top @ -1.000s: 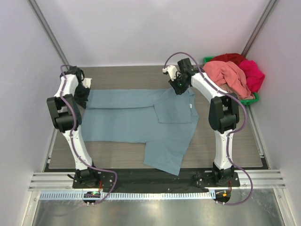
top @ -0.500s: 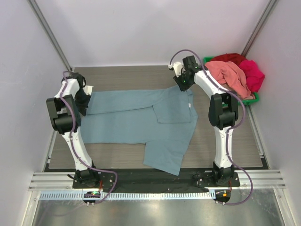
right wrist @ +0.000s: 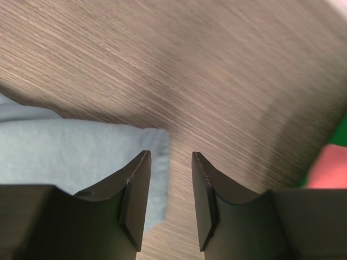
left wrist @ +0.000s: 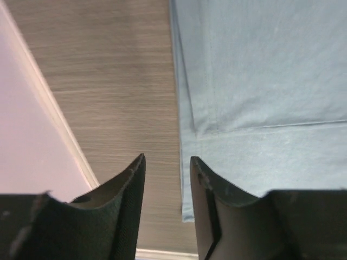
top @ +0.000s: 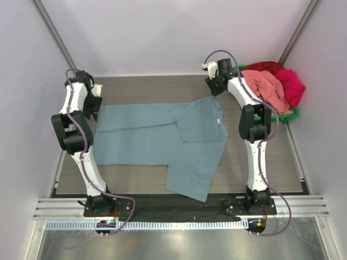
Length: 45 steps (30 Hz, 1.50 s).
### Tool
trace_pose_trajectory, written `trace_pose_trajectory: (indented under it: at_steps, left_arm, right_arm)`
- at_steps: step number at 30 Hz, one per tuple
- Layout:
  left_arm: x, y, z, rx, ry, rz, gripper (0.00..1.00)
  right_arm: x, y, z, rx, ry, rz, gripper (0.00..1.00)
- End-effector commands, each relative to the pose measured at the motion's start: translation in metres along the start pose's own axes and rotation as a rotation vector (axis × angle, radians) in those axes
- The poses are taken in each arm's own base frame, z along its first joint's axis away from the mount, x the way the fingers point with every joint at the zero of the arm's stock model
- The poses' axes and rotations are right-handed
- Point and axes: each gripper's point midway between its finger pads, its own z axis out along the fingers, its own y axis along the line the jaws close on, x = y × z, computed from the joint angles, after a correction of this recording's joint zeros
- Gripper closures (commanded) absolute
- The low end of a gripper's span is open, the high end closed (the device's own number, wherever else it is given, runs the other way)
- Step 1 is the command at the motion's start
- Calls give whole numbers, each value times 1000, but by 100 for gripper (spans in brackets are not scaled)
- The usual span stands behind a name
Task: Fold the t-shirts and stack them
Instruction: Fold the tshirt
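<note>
Both mine are empty. Left gripper [left wrist: 167, 162]: jaws parted a narrow way, nothing between them, held above the bare wood-grain table [top: 141, 89] right at the shirt's left border. Right gripper [right wrist: 171, 157]: same narrow gap, nothing held, poised over table with the shirt's far right corner just beside my left finger.

Blue-grey t-shirt [top: 162, 138]: spread flat across the table between my two arms, long way running left to right. One panel is folded in over the middle. One part trails toward the near edge. Small white label [top: 220, 123] shows near the right side.

Handling, as I judge it: thin knit, light, limp. It will not hold a shape, will sag from whatever two points I lift, and will drag and bunch if I pull it along the wood. Not fragile, not slippery.

Where to take hold: the stitched hem on the left, visible as a seam line in my left wrist view, and the far right corner. Both want a pinch on the doubled edge, fingers coming down astride it, so that both layers are caught.

Remaining pile sits in the green bin [top: 293, 115] at far right: salmon-pink tee [top: 265, 89] on top, magenta tee [top: 291, 86] beside it, red tee [top: 265, 67] behind.
</note>
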Motion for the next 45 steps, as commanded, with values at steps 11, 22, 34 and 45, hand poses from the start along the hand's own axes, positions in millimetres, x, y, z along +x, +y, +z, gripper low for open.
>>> trace_pose_trajectory:
  at_steps: [11,22,34,45]
  left_arm:
    - [-67,3,7,85,-113,-104,45]
    - [-72,7,28,66,-99,-125,44]
    - [-73,9,58,54,-64,-136,52]
    - [-80,10,80,52,-61,-128,79]
  right_arm:
    - [-6,-3,19,-41,-49,129,57]
    - [32,1,24,-90,27,213,57]
    - [59,30,36,-220,96,241,99]
    - [53,18,47,-175,74,226,99]
